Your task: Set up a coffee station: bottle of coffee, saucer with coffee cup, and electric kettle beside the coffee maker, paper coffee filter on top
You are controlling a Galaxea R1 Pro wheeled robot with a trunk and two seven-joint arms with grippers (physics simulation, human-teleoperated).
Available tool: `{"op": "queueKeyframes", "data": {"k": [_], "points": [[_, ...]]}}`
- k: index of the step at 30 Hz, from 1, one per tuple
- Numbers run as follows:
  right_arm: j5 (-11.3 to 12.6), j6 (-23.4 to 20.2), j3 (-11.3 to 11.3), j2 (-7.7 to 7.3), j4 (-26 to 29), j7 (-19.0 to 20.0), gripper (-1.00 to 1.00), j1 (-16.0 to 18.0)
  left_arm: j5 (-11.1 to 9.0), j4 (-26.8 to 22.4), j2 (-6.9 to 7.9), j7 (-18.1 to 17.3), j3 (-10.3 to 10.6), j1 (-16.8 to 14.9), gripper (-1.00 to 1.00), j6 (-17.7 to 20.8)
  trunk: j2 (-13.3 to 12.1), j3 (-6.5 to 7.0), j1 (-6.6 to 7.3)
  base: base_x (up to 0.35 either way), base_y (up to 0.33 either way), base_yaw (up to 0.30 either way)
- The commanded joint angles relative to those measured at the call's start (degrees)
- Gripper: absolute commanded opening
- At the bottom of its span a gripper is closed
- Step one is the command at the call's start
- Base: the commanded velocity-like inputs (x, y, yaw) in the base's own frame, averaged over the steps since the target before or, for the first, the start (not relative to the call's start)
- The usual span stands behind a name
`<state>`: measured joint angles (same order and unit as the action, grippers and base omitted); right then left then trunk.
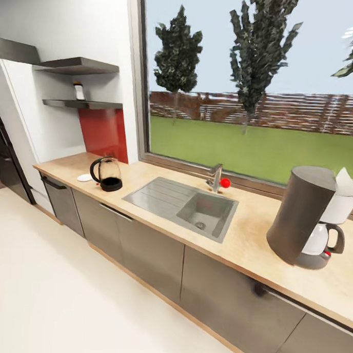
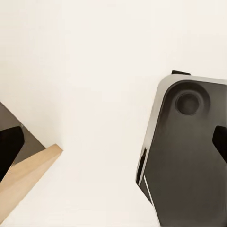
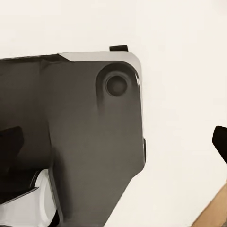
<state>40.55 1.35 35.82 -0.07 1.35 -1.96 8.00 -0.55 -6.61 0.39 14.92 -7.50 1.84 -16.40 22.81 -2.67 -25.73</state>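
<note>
1. Left gripper [image 2: 113,146] and right gripper [image 3: 118,142]: dark fingertips are sitting wide apart at the frame edges, holding nothing, over the robot base [image 2: 189,161] and pale floor [image 2: 94,71].
2. Coffee maker [image 1: 311,218] is standing at the right of the countertop [image 1: 245,241], paper filter [image 1: 346,182] on top.
3. Kettle [image 1: 108,174] is sitting at the left beside a white saucer [image 1: 84,177].
4. Bottle [image 1: 79,91] is standing on the shelf [image 1: 84,104], upper left.

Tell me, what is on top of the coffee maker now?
A white paper filter sits on top of the coffee maker, above its white carafe. The dark body hides how deep the filter goes inside.
</note>
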Motion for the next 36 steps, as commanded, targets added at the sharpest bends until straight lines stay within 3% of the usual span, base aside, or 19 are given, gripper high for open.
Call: {"op": "queueKeyframes", "data": {"k": [1,10,30,36], "points": [[0.48,0.12,0.48,-0.01,0.05,-0.12,1.00,-0.01,-0.06,-0.07,-0.02,-0.06,-0.24,0.01,1.00,-0.13,0.11,-0.15,-0.05,0.177,0.277,0.170],[0.58,0.74,1.67,0.58,0.41,-0.09,1.00,-0.27,0.81,-0.07,0.71,-0.06,0.22,0.01,1.00,-0.03,0.11,-0.20,-0.05,0.175,0.278,0.030],[0.33,1.23,2.29,0.60,0.49,0.00,1.00,-0.27,0.37,-0.07,0.52,-0.06,0.04,0.01,1.00,-0.13,0.11,0.35,-0.05,0.200,0.279,0.029],[-3.31,1.51,2.24,0.83,0.55,-0.03,1.00,-0.28,0.50,-0.07,0.42,-0.06,0.19,0.01,1.00,-0.13,0.11,0.35,-0.05,0.236,0.276,0.001]]}}
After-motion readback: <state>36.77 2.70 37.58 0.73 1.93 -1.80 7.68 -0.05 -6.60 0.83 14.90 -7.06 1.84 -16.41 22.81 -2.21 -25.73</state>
